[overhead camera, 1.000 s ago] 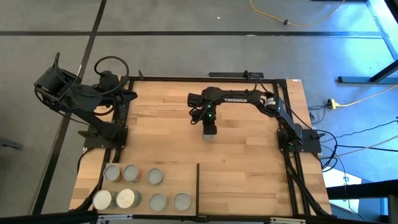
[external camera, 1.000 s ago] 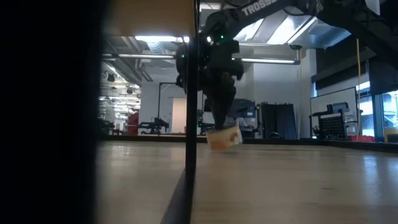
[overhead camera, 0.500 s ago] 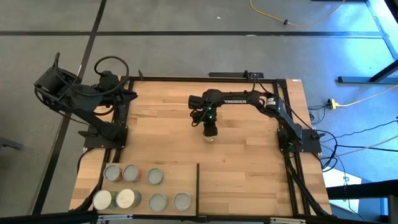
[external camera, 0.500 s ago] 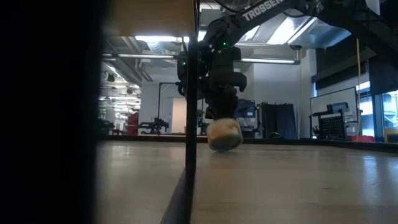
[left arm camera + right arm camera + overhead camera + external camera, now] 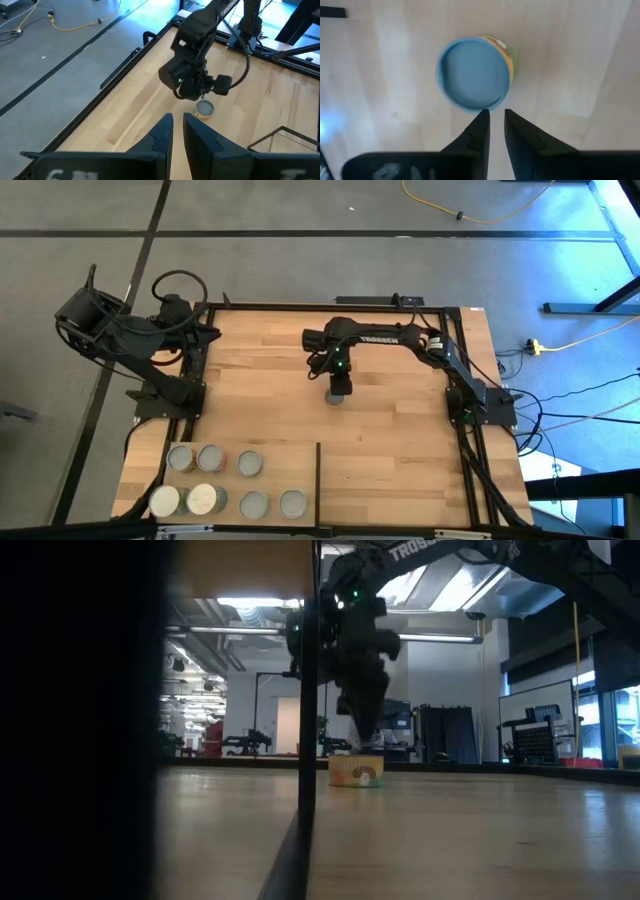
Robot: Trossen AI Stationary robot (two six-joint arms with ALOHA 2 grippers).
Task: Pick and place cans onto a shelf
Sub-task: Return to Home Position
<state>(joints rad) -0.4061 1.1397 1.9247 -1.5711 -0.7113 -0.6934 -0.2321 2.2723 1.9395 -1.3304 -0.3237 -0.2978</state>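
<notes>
1. A return to rest is judged to be in hand, yet one small round silver-topped, yellow-sided can [image 5: 357,771] stands upright near the middle of the planked tabletop [image 5: 400,442]. It is well apart from the pale plywood shelf [image 5: 290,467] at a left-side corner, where seven round cans [image 5: 249,464] are set.
2. A pick would call for spread fingers lowered around it.
3. The right gripper [image 5: 496,113] is held pointing down just above the can, slightly open and empty.
4. The left gripper [image 5: 177,118], closed and empty, is parked outside the left edge.

Lone can [image 5: 337,401], seemingly partly hidden beneath right gripper [image 5: 339,390]
</notes>
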